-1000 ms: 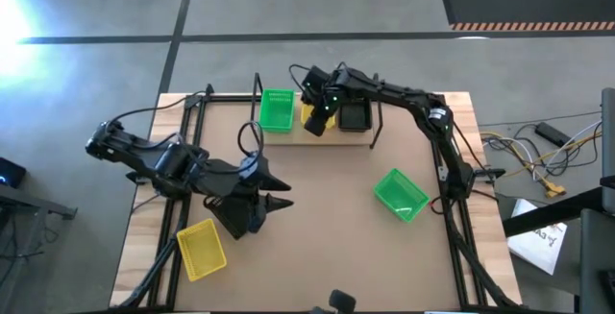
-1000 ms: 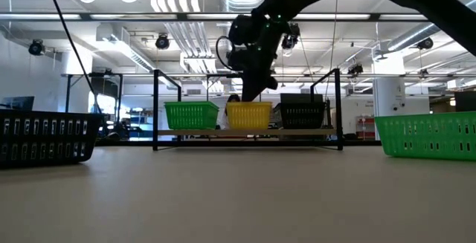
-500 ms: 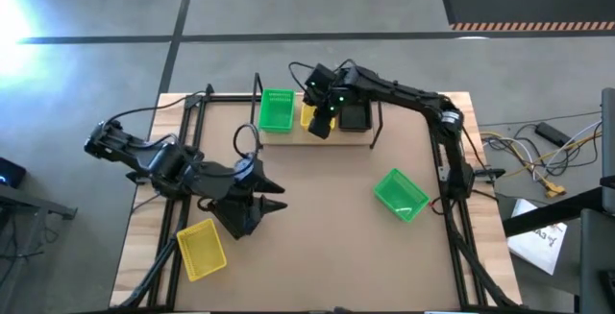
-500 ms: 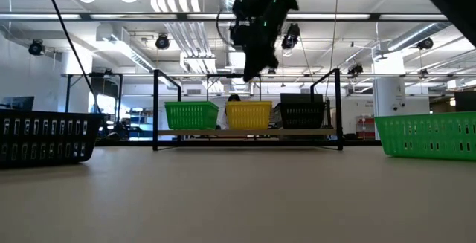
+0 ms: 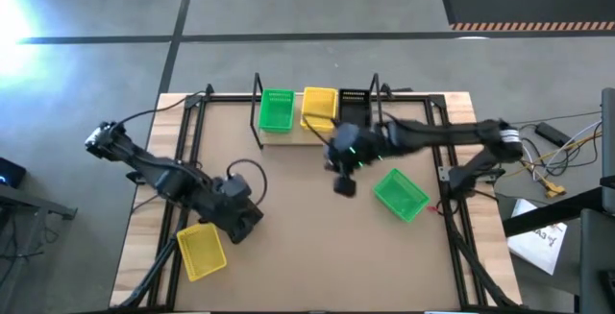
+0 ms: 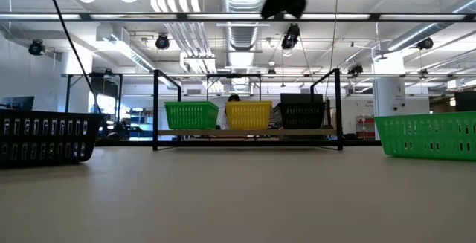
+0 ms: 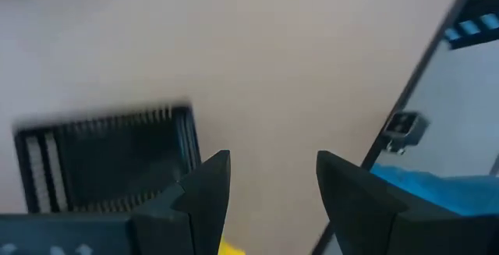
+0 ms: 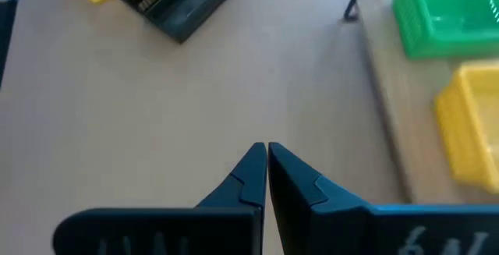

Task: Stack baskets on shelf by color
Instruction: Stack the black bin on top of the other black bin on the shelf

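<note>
Right gripper empty with fingers pressed together, over the middle of the tabletop, beside a loose green basket.

The left gripper, fingers parted and holding nothing, hangs near the tabletop's front left corner over a black basket, with a loose yellow basket just beside it. On the shelf along the far edge, a green, a yellow and a black basket sit side by side, long axes running front to back. The loose green basket near the right edge lies open side up, its long axis skewed diagonally to the edges. These perforated plastic baskets look light, stiff and somewhat slick; pinching one long rim wall seems the surest hold.
</note>
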